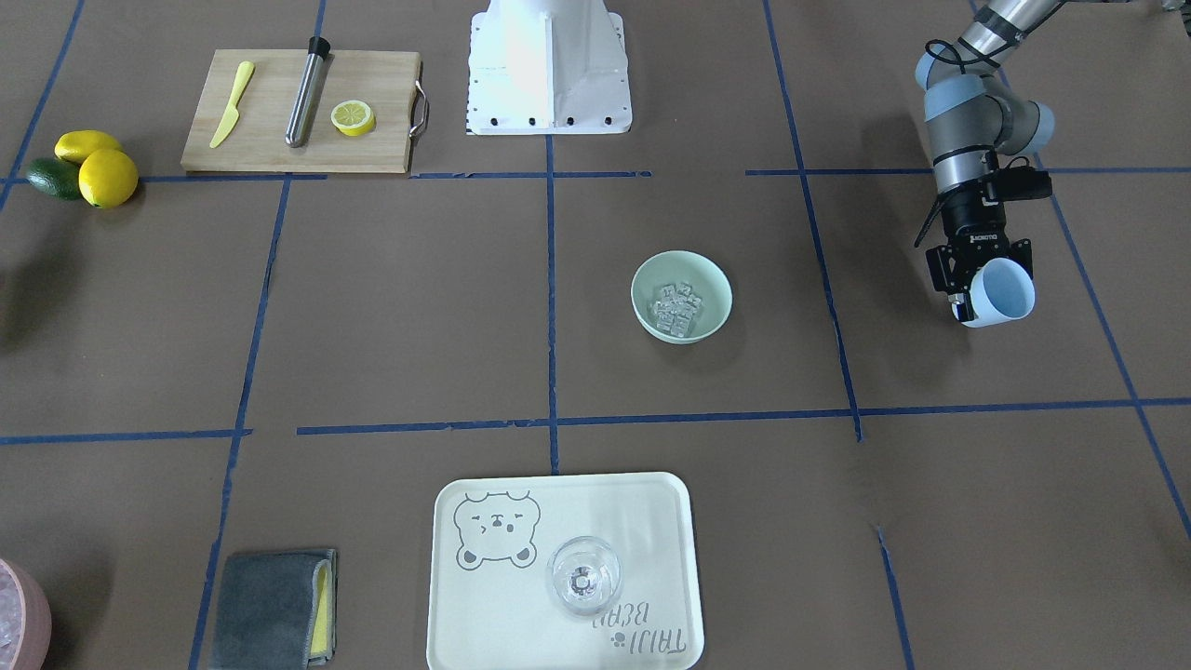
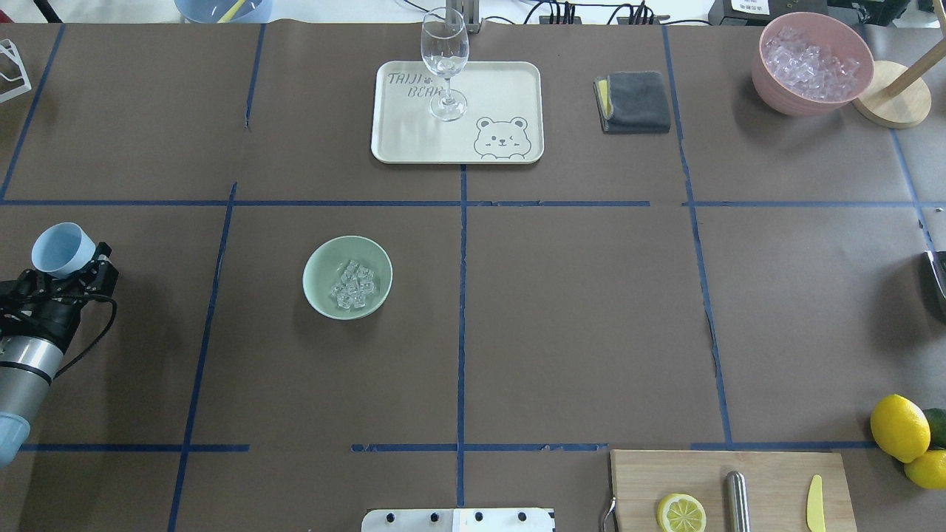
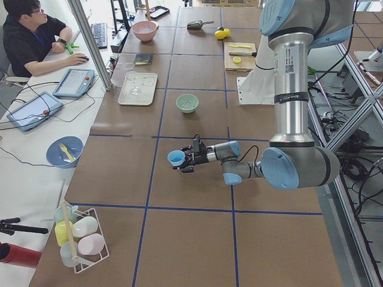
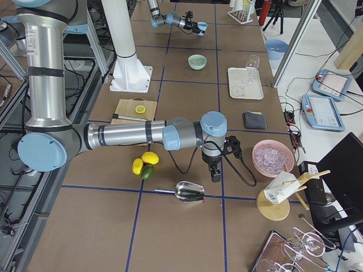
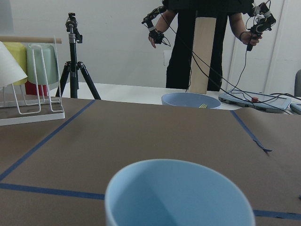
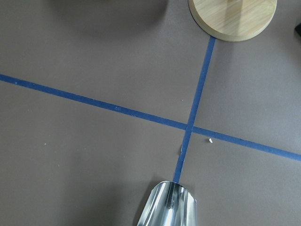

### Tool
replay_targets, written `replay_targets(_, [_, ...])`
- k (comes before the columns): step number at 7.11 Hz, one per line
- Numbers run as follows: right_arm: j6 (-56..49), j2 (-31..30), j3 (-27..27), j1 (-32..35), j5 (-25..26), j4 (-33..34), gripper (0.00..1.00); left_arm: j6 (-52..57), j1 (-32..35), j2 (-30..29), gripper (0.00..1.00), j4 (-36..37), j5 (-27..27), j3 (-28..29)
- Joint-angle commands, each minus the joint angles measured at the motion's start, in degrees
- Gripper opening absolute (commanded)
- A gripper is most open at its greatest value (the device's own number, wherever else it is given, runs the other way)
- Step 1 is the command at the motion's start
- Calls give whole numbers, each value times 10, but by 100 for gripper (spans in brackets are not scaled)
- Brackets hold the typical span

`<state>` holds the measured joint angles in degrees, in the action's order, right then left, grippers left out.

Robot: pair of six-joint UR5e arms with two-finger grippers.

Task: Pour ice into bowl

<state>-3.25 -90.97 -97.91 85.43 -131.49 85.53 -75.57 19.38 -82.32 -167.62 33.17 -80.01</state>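
My left gripper (image 1: pixel 982 284), fingers pinched on either side of a light blue round cup (image 1: pixel 1003 290), holds it upright just over the brown paper-covered table (image 1: pixel 372 326), its mouth facing up. Well apart, toward the table's middle, the pale mint-green round bowl (image 1: pixel 651 279) stands upright with a small heap of clear little ice cubes (image 1: pixel 676 307) lying in its bottom. Beyond it, a cream rectangular tray (image 1: pixel 651 502) printed with a bear carries a clear stemmed glass (image 1: pixel 583 577), and a folded grey cloth (image 1: pixel 265 609) lies on the table near the tray. At the table's end on my right, my right gripper (image 4: pixel 215 174) points down just beside a shiny metal scoop (image 4: pixel 189 192) lying on the paper, near a pink round container (image 4: pixel 273 157); whether its fingers are spread or pressed together I cannot tell
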Motion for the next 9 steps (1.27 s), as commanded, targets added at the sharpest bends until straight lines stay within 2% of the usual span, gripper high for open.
replay_targets(1, [0,0,0,1,0,1,100,0,-1,0,90,-1,0,0])
replay_targets(2, [0,0,0,1,-1,1,100,0,-1,0,100,-1,0,-1])
replay_targets(5, [0,0,0,1,-1,0,100,2,1,9,100,-2,0,-11])
replay_targets(9, [0,0,0,1,-1,0,100,55,6,66,100,-3,9,-125])
